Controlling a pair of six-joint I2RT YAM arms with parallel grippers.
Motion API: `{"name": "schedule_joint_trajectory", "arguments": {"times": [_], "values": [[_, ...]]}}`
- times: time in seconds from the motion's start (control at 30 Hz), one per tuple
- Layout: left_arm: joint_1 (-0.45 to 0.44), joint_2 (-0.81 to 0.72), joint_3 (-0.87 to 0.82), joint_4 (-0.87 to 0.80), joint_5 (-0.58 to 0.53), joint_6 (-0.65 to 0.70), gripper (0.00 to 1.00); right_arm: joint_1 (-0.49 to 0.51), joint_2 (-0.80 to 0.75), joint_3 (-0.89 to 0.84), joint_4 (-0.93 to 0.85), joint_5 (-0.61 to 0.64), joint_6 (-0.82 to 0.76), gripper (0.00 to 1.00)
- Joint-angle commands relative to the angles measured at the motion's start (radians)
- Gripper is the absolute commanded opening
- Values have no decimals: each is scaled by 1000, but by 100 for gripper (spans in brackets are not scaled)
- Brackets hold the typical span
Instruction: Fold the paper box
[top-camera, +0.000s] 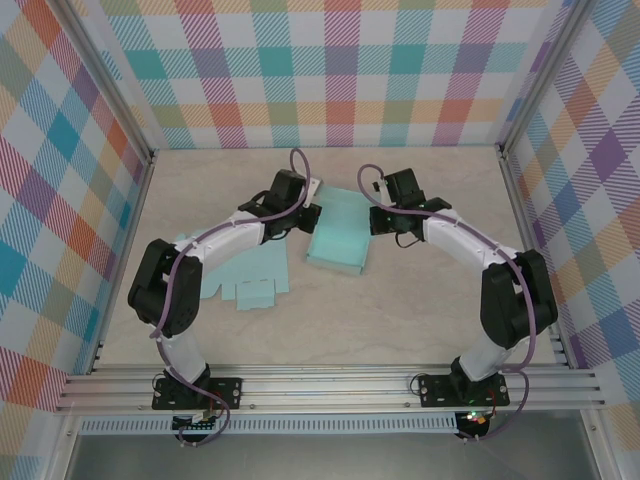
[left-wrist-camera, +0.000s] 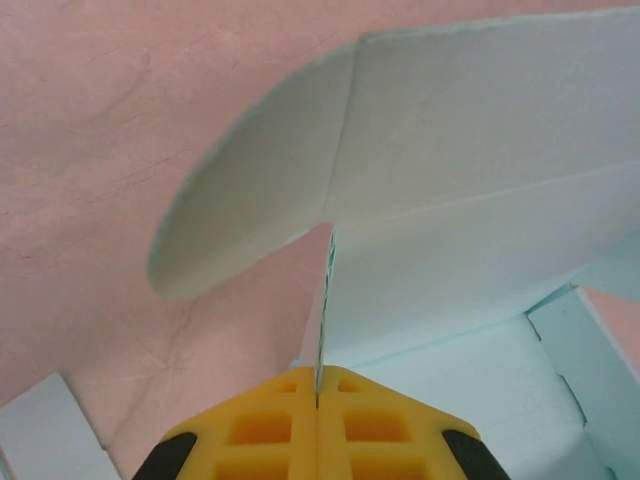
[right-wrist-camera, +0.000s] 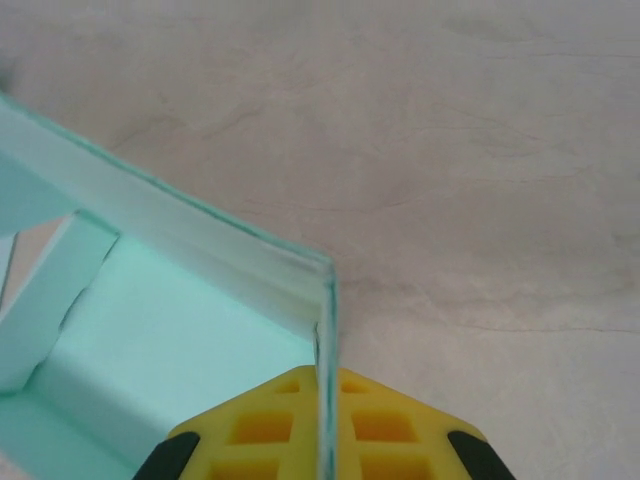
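Paper box (top-camera: 338, 240) mid-table, open side up, long axis running near to far, lid flap pointing toward the far wall. Left gripper (left-wrist-camera: 318, 395) and right gripper (right-wrist-camera: 325, 385), 1 per long side near the far end, each pinched tight on a thin side wall.

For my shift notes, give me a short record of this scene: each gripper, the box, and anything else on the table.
left gripper: shut on a wall of the box
right gripper: shut on a box wall, beside a corner
box: partly folded, mid-table, between the two arms
flat sheet: unfolded, lying left of the box
table: pale, marbled
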Motion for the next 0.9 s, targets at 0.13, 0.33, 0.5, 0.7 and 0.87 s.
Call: {"name": "schedule_joint_trajectory", "arguments": {"times": [0.13, 0.33, 0.5, 0.7, 0.87], "values": [[-71, -1, -2, 139, -153, -198, 0, -2, 35, 57, 90, 117, 75, 1], [-88, 52, 59, 166, -240, -291, 0, -2, 47, 100, 186, 165, 14, 2], [-100, 102, 85, 200, -303, -365, 0, 0, 67, 89, 269, 115, 47, 2], [-121, 159, 92, 214, -353, -436, 0, 20, 93, 33, 365, 109, 91, 2], [-142, 165, 69, 226, -394, -465, 0, 48, 111, 3, 404, 145, 108, 1]]}}
